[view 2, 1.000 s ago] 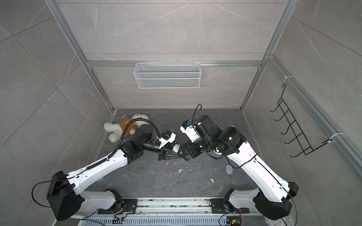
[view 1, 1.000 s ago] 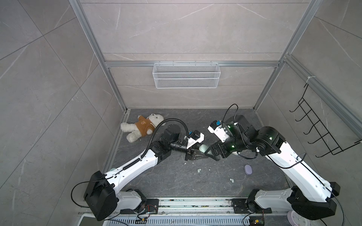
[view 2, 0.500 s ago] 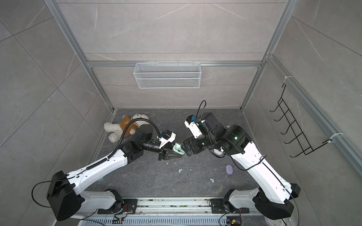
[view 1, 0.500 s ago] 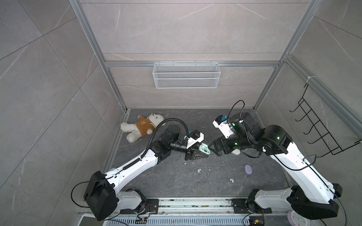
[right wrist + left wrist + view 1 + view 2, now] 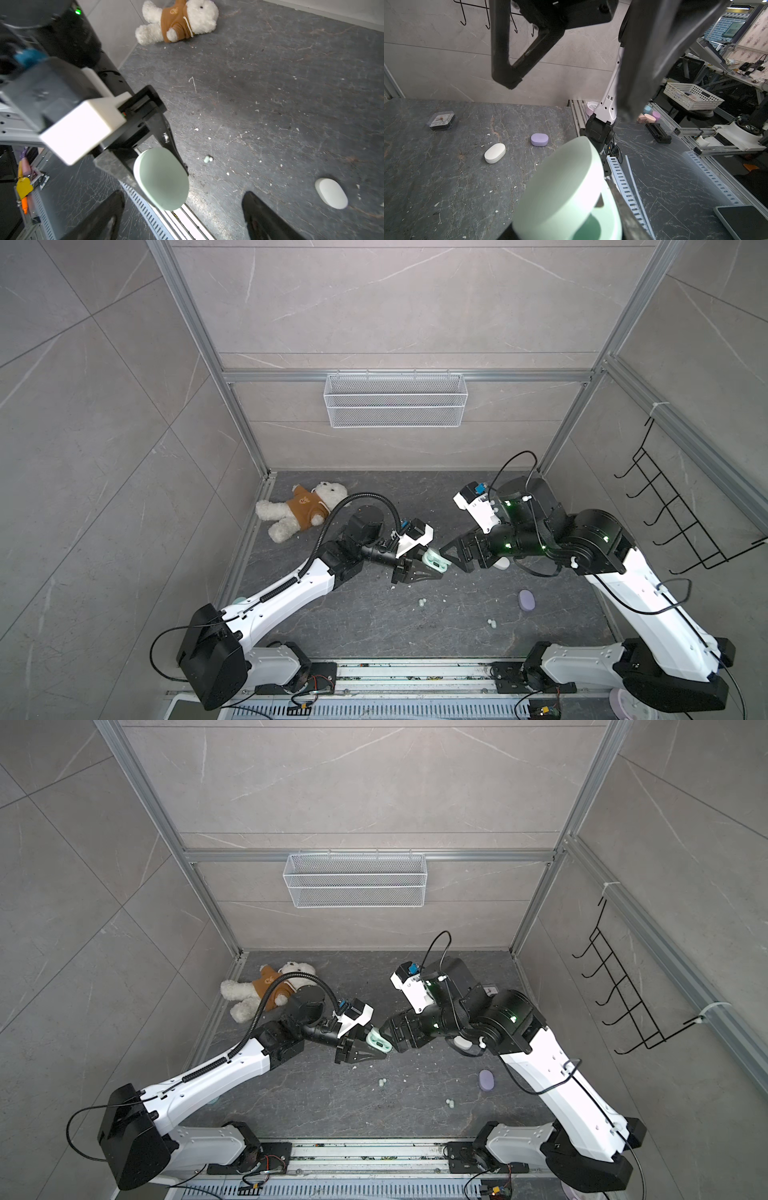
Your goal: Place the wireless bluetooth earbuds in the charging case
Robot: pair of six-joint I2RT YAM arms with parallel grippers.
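Clamping the mint charging case (image 5: pixel 161 182), the left pincer (image 5: pixel 435 569) faces the spread right pincer (image 5: pixel 454 561) nearby.

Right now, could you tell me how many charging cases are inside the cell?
3: a mint case in the left gripper, a white case beneath the right arm, a lilac case front right; others may be hidden.

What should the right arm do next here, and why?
Probably lower the right gripper toward the pale green earbud lying on the table and pick it up. Its jaws stand open and empty, while the left gripper holds the green case with its lid open, ready to receive one.
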